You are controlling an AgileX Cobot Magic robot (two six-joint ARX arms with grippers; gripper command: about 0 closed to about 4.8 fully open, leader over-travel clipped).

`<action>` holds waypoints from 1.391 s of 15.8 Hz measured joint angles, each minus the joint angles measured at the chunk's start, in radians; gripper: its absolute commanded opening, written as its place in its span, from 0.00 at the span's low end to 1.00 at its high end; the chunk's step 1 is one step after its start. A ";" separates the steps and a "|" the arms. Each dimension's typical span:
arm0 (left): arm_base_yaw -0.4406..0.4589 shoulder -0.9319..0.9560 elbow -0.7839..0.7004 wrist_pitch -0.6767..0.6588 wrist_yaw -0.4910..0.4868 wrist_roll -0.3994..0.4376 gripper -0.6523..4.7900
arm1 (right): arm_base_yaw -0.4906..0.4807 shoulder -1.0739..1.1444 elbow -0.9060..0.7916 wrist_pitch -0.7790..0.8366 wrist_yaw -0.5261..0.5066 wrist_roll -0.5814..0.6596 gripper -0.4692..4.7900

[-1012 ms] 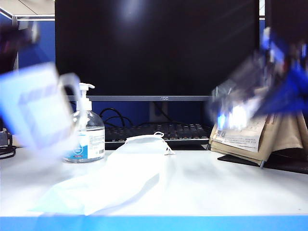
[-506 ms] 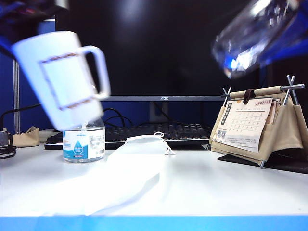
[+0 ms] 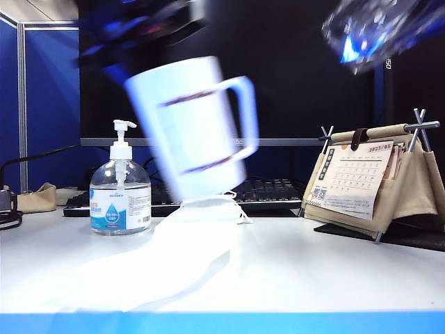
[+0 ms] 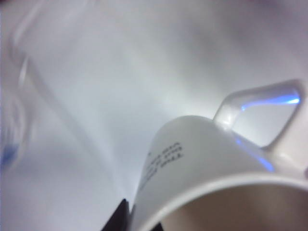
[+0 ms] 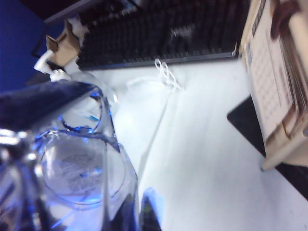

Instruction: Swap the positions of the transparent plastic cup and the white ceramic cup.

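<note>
The white ceramic cup [image 3: 195,129], blurred and tilted with its handle to the right, hangs in the air over the middle-left of the table. My left gripper [image 3: 142,28] holds it from above, shut on its rim. In the left wrist view the ceramic cup [image 4: 202,163] fills the lower right of the frame and my left gripper [image 4: 139,221] pinches its wall. The transparent plastic cup [image 3: 379,31] is high at the top right, tilted, held by my right gripper [image 3: 424,17]. The right wrist view shows the plastic cup [image 5: 82,168] close up, with my right gripper [image 5: 132,211] shut on its wall.
A pump bottle [image 3: 120,188] stands at the left. A white face mask [image 3: 201,240] lies across the middle of the white table [image 3: 334,271]. Behind are a keyboard [image 3: 264,191] and a dark monitor [image 3: 292,76]. A desk calendar [image 3: 368,184] stands at the right.
The white ceramic cup has travelled from the far left to the middle, above the mask. The transparent plastic cup has risen from mid-height on the right to the top right corner.
</note>
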 measured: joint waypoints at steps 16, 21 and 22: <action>-0.184 0.442 0.433 -0.058 0.043 0.093 0.11 | 0.000 -0.058 0.063 -0.106 0.042 -0.052 0.07; -0.197 0.468 0.433 -0.063 0.042 0.133 0.11 | 0.000 -0.058 0.063 -0.116 0.076 -0.060 0.07; -0.203 0.471 0.433 -0.058 0.040 0.135 0.11 | 0.000 -0.058 0.063 -0.116 0.085 -0.061 0.07</action>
